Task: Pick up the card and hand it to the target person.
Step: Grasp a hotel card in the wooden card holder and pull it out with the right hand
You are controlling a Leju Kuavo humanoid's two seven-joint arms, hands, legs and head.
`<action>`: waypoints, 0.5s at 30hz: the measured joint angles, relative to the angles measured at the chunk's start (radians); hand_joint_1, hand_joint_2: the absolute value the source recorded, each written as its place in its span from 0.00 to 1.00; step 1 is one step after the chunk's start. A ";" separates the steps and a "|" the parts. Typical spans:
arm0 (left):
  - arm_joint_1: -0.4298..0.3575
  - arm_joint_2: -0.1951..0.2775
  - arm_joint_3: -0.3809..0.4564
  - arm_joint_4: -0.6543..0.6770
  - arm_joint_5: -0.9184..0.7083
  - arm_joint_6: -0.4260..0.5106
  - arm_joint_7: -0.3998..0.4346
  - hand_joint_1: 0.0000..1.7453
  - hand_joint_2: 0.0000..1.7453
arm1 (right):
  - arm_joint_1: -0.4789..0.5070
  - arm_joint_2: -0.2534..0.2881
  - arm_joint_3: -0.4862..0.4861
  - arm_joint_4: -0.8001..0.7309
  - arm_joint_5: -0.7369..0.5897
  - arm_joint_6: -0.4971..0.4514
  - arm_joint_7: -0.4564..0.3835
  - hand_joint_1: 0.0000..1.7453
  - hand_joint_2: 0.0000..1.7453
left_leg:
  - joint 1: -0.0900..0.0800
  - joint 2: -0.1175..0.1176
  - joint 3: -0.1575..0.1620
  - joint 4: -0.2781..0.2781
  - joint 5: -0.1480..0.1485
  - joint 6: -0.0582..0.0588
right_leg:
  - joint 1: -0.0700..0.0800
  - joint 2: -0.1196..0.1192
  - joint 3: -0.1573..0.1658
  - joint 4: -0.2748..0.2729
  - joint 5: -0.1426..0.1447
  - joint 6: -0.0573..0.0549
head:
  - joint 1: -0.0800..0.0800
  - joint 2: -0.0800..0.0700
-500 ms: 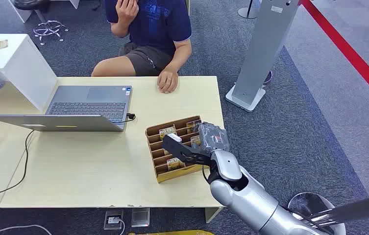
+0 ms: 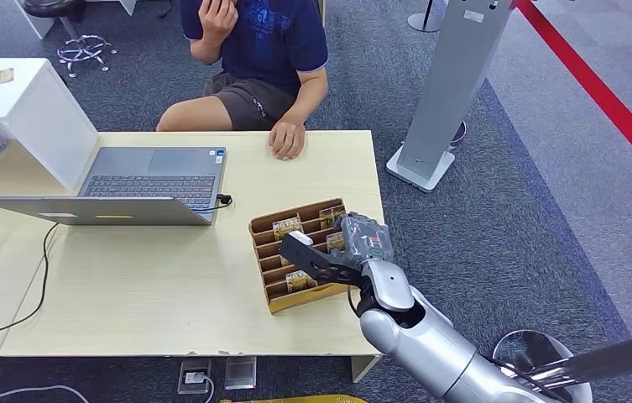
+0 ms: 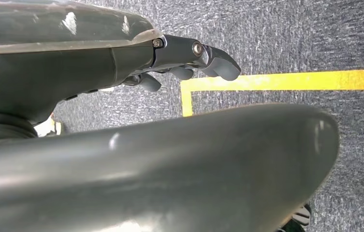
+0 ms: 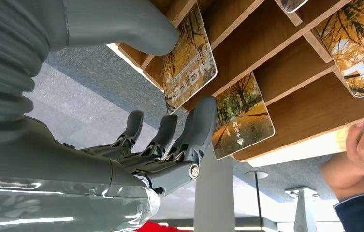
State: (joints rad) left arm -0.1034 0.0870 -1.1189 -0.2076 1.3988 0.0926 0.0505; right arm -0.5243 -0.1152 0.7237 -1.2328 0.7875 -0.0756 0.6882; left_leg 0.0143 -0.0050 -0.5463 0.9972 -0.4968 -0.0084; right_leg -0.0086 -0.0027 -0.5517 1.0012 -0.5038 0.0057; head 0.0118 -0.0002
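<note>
Presumably thin, stiff, light and slick, the card (image 4: 189, 60) stands in a slot of the wooden rack (image 2: 272, 298) on the desk (image 2: 153, 277); the right robot hand (image 4: 167, 87), fingers apart and apparently not yet pinching, should grip its exposed upper edge.

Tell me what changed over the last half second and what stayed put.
The right hand eased slightly down and toward the robot over the wooden card rack. In the right wrist view its thumb and a finger bracket a card still seated in its slot, not lifted. The laptop, the rack and the seated person's hand on the table stayed as they were.
</note>
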 joint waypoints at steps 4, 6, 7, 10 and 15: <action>0.000 0.000 0.000 0.000 0.000 0.000 0.000 0.00 0.00 | 0.001 0.000 0.000 0.001 -0.002 -0.001 0.000 0.58 1.00 | 0.000 0.000 0.000 0.000 0.000 0.000 | 0.000 0.000 0.000 0.000 0.000 0.000 | 0.000 0.000; 0.000 0.000 0.000 0.000 0.000 0.000 0.000 0.00 0.00 | 0.005 0.000 0.000 0.001 -0.003 -0.001 0.000 0.62 1.00 | 0.000 0.000 0.000 0.000 0.000 0.000 | 0.000 0.000 0.000 0.000 0.000 0.000 | 0.000 0.000; 0.000 0.000 0.000 0.000 0.000 -0.001 0.000 0.00 0.00 | 0.007 0.000 0.000 0.002 -0.003 -0.001 0.000 0.63 1.00 | 0.000 0.000 0.000 0.000 0.000 0.000 | 0.000 0.000 0.000 0.000 0.000 0.000 | 0.000 0.000; 0.000 0.000 0.000 0.000 0.000 -0.001 0.000 0.00 0.00 | 0.010 0.000 0.000 0.002 -0.002 -0.001 0.001 0.65 1.00 | 0.000 0.000 0.000 0.000 0.000 0.000 | 0.000 0.000 0.000 0.000 0.000 0.000 | -0.001 0.000; 0.000 0.000 0.000 0.000 0.000 -0.003 0.000 0.00 0.00 | 0.012 0.000 -0.001 0.002 0.000 -0.001 0.002 0.67 1.00 | 0.000 0.000 0.000 0.000 0.000 0.000 | 0.000 0.000 0.000 0.000 0.000 0.000 | 0.000 0.000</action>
State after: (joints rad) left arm -0.1033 0.0870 -1.1189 -0.2075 1.3986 0.0893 0.0507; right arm -0.5119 -0.1156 0.7230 -1.2310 0.7876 -0.0763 0.6905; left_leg 0.0143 -0.0049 -0.5462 0.9972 -0.4968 -0.0085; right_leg -0.0086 -0.0026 -0.5517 1.0012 -0.5038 0.0057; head 0.0113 -0.0004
